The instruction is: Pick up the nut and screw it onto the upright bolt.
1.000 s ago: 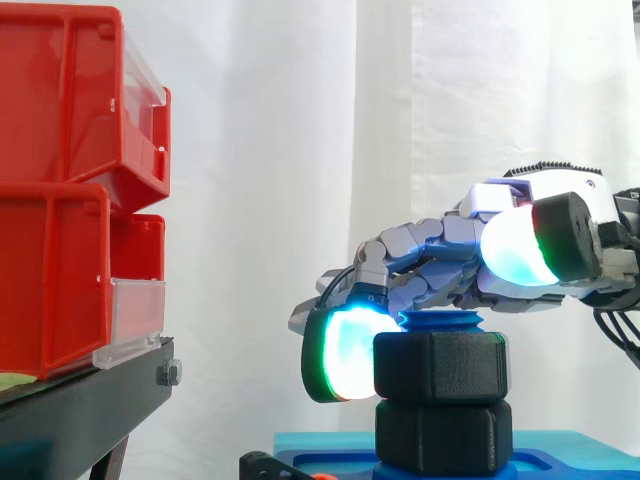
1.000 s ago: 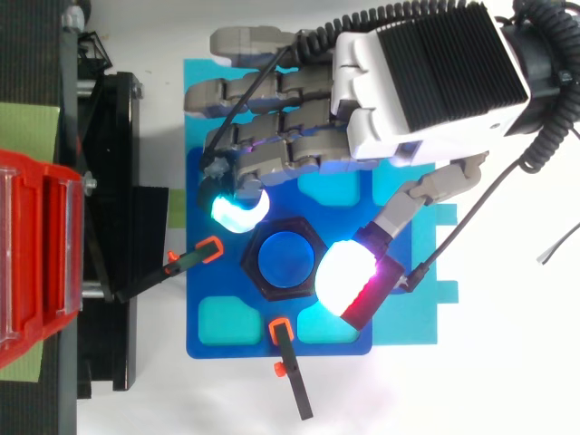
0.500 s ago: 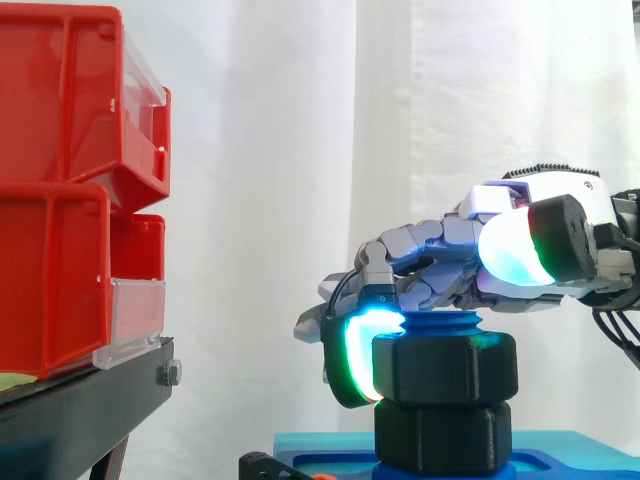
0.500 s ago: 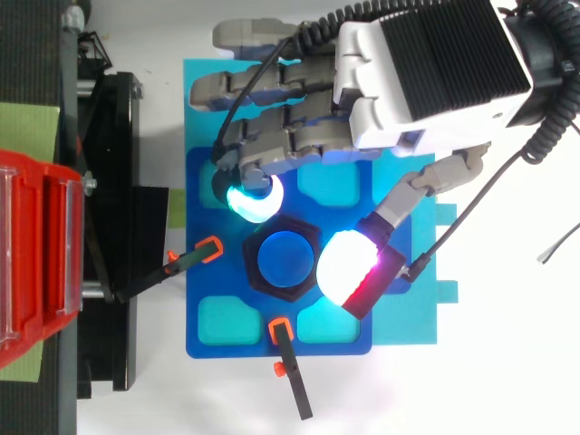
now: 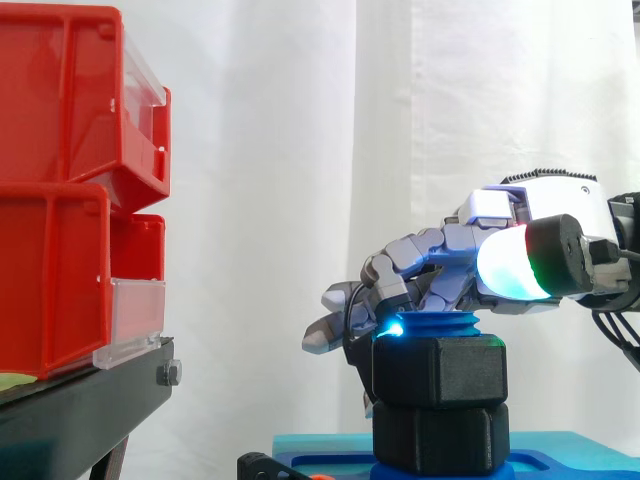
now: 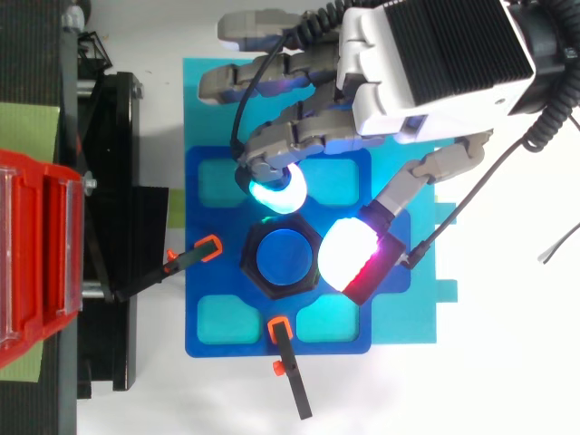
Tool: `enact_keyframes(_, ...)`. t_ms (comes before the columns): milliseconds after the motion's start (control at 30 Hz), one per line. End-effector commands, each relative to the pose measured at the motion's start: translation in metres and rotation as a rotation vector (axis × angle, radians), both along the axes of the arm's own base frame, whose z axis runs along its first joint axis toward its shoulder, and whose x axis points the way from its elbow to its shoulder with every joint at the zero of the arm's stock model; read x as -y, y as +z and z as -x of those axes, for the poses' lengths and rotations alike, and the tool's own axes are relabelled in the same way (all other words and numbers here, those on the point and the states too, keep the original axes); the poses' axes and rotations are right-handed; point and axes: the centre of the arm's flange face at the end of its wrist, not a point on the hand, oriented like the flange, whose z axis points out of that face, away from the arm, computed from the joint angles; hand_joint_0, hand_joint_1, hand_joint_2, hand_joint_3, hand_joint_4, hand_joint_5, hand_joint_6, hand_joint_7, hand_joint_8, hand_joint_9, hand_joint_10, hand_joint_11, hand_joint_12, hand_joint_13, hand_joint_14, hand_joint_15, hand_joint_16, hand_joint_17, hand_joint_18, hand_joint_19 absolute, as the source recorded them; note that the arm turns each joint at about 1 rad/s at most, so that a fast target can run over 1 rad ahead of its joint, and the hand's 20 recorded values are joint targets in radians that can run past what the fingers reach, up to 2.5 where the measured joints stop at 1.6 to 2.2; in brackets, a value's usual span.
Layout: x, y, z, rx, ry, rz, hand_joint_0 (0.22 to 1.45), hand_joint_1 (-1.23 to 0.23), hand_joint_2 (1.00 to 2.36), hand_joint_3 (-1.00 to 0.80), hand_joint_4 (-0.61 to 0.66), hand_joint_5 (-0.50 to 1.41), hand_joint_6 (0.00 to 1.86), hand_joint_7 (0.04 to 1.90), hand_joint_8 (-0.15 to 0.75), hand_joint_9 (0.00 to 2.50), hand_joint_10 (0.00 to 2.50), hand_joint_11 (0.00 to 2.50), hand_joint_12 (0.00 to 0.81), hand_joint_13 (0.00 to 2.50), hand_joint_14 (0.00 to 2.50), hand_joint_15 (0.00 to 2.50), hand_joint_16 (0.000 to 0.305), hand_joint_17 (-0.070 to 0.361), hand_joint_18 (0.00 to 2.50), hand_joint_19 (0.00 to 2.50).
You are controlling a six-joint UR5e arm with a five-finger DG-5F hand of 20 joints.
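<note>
Black nut (image 5: 438, 372) sits on the blue bolt (image 6: 284, 258), lower centre. Hand (image 6: 435, 63) is draped over it, grip can't be told. Keep wrist axis square over bolt: short turns, light downforce, or it'll cross-thread.

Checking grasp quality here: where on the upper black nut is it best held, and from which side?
Grip the upper nut by opposite flat side faces, coming from above: it sits level on the upright bolt, hex flats exposed. The hand has a fingertip at one of its sides.

nut (image 5: 438, 372): black, hexagonal, level, seated around bolt | bolt (image 6: 285, 257): blue, upright, top protruding
</note>
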Motion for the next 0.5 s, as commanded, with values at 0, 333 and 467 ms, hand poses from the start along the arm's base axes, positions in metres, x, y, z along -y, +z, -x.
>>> enact_keyframes(0,0.0013,0.0,0.0002,0.001,-0.002,0.0,0.48,-0.27,1.0,-0.5,0.17,0.01,0.5,1.28,0.221,0.87,0.0,0.0,0.265,0.37,0.0,0.0,0.03,0.067,0.02,0.0)
enact_keyframes(333,0.0036,0.001,-0.0001,0.005,-0.005,-0.003,0.46,-0.24,1.0,-0.5,0.19,-0.16,0.5,0.71,0.225,0.6,0.0,0.0,0.307,0.23,0.0,0.0,0.04,0.089,0.0,0.0)
enact_keyframes(467,0.0036,0.001,-0.0001,0.005,-0.005,-0.003,0.45,-0.23,1.0,-0.5,0.19,-0.17,0.5,0.67,0.222,0.54,0.0,0.0,0.315,0.2,0.0,0.0,0.042,0.094,0.0,0.0)
